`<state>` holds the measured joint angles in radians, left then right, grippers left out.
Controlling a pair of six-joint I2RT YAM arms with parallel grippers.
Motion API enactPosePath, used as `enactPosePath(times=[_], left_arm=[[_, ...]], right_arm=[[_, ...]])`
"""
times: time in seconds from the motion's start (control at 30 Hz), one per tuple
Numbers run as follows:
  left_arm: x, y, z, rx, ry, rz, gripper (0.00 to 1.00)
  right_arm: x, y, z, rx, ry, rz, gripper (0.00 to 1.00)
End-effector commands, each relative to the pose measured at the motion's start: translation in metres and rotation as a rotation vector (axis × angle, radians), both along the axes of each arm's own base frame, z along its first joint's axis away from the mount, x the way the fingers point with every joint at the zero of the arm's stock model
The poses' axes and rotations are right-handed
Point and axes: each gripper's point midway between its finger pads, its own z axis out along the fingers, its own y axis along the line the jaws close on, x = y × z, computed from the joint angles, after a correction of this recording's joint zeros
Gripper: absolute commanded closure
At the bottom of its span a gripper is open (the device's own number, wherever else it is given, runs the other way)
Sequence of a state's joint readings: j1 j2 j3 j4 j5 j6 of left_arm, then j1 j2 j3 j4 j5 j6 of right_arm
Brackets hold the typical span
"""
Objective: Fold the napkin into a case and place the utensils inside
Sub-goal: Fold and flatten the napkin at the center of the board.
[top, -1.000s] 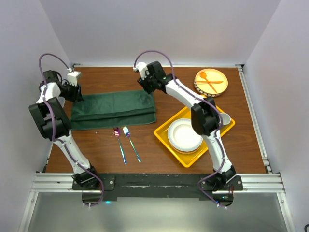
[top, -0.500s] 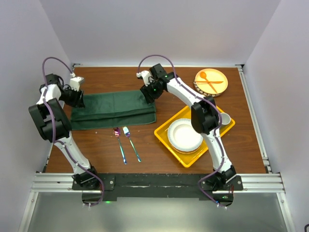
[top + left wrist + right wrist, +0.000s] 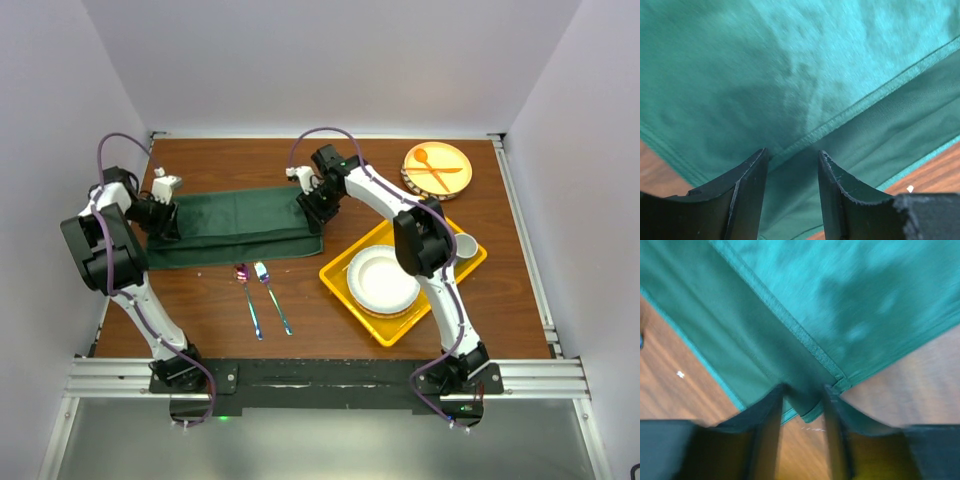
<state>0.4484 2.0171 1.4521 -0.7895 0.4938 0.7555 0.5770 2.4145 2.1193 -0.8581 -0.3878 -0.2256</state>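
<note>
Green napkin (image 3: 235,225) has end hems under left pincer (image 3: 792,154) and right pincer (image 3: 802,390)

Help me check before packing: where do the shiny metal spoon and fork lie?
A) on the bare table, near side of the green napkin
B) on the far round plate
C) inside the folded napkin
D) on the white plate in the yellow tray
A: the utensils lie on the table wood, nearer the arm bases than the napkin.

The desk (image 3: 355,146) carries a green napkin (image 3: 235,225) toward the left edge, a metal spoon (image 3: 247,298) and fork (image 3: 272,298) nearer the front edge, a yellow tray (image 3: 335,272) toward the right edge, and a round plate (image 3: 450,155) at the far right corner.
</note>
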Motion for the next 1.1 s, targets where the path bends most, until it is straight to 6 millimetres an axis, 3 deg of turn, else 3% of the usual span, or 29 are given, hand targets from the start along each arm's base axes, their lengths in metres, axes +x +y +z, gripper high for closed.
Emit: enactPosePath(times=[0.0,0.13,0.37,0.53,0.77,0.87,0.93,1.07], left_arm=[[-0.003,-0.004,0.024,0.002,-0.061,-0.036,0.53],[-0.009,-0.004,0.033,-0.031,-0.077,-0.035,0.59],[-0.030,0.008,0.035,-0.026,-0.058,-0.069,0.76],[-0.048,0.006,0.035,-0.027,-0.033,-0.127,0.82],[-0.072,-0.001,0.038,-0.010,-0.030,-0.244,0.85],[-0.065,-0.003,0.056,-0.040,-0.088,-0.214,0.78],[-0.046,0.004,0.068,-0.020,-0.154,-0.169,0.66],[-0.011,0.015,0.080,-0.002,-0.206,-0.007,0.55]], right_arm=[[-0.022,0.004,0.022,0.054,0.065,0.037,0.69],[-0.029,0.002,0.032,0.064,0.060,0.080,0.79],[-0.037,-0.004,0.039,0.059,0.020,0.146,0.80],[-0.058,-0.008,0.035,0.040,0.059,0.226,0.81],[-0.078,-0.013,0.039,0.020,0.062,0.337,0.71],[-0.082,-0.010,0.050,0.047,0.070,0.355,0.71],[-0.073,-0.004,0.058,0.070,0.050,0.305,0.69],[-0.043,0.005,0.068,0.118,0.007,0.153,0.62]])
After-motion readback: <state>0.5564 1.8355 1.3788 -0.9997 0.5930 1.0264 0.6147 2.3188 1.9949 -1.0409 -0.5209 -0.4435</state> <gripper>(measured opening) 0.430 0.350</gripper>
